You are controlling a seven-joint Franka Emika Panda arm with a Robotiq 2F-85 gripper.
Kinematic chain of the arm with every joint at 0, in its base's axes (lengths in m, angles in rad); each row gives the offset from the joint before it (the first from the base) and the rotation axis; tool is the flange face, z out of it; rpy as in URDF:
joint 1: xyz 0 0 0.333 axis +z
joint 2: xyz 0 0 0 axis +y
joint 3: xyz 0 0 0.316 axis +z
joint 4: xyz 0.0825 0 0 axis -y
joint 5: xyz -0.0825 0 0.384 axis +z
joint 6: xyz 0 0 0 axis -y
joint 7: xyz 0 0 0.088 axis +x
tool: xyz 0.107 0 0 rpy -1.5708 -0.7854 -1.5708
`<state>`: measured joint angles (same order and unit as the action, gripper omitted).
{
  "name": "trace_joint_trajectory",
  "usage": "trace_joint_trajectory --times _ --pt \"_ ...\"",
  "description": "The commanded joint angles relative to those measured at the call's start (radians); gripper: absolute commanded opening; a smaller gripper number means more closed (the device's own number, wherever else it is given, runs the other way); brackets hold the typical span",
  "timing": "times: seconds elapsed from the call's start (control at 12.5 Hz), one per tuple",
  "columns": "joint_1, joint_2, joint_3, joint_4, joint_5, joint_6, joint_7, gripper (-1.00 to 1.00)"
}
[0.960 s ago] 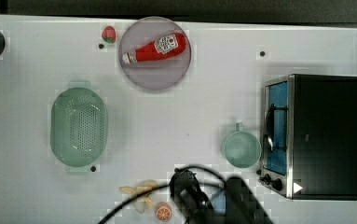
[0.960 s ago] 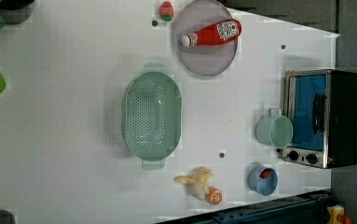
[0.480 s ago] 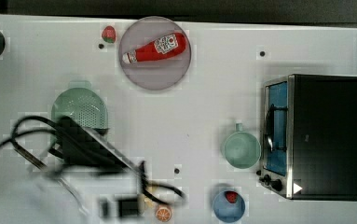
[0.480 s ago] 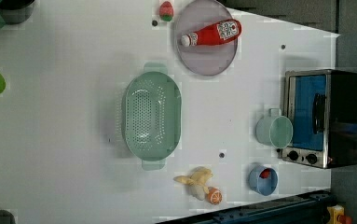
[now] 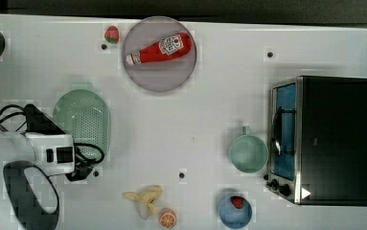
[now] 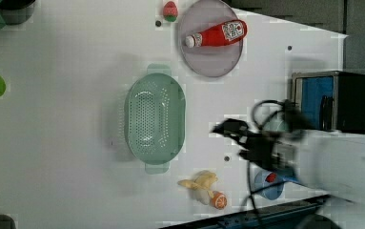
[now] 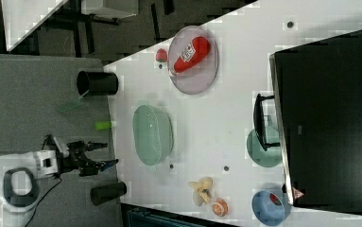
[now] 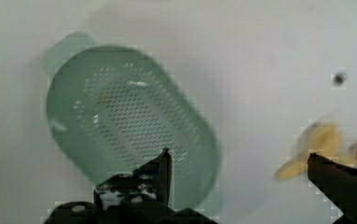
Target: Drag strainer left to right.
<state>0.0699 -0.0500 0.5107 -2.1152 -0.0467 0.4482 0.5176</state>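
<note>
The strainer point(image 5: 83, 123) lies on the white bench point(image 5: 210, 120), mouth up, well in from the bench's left edge as the top view shows it and about midway between the long edges. Its inside is dotted with small holes, and a small tab handle sticks out from each narrow end in the left view point(image 6: 155, 123). In the right view point(image 7: 152, 135) it sits near the bench's left edge.

The gripper point(image 8: 239, 161) hangs above the bench with its jaws spread wide and nothing between them. In the wrist view one dark finger point(image 8: 160, 170) stands in front of the strainer's rim point(image 8: 129, 123) and the other finger in front of the banana. In the top view the arm point(image 5: 42, 148) covers the strainer's lower left part.

A banana point(image 5: 145, 196) and an orange half point(image 5: 167, 218) lie near the bench's lower edge in the top view, with a blue bowl point(image 5: 235, 212) holding a strawberry further right. A mint-green cup point(image 5: 248, 152) stands just beside a toaster oven point(image 5: 322, 139) at the bench's right edge. A grey plate point(image 5: 160, 53) bearing a ketchup bottle point(image 5: 159, 49) lies at the upper edge, and a second strawberry point(image 5: 111, 34) lies just to its left.
</note>
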Motion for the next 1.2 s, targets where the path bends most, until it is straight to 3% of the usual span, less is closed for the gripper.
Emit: trace_joint_trajectory --times 0.08,0.64,0.88,1.2 --pt "-0.022 0.070 0.020 0.011 0.022 0.108 0.331 1.00" --pt "-0.005 0.407 0.015 0.011 -0.036 0.368 0.751 1.00" --pt "0.008 0.511 0.000 0.012 -0.114 0.465 0.824 1.00" --pt "0.033 0.582 -0.059 0.012 -0.122 0.521 0.834 1.00"
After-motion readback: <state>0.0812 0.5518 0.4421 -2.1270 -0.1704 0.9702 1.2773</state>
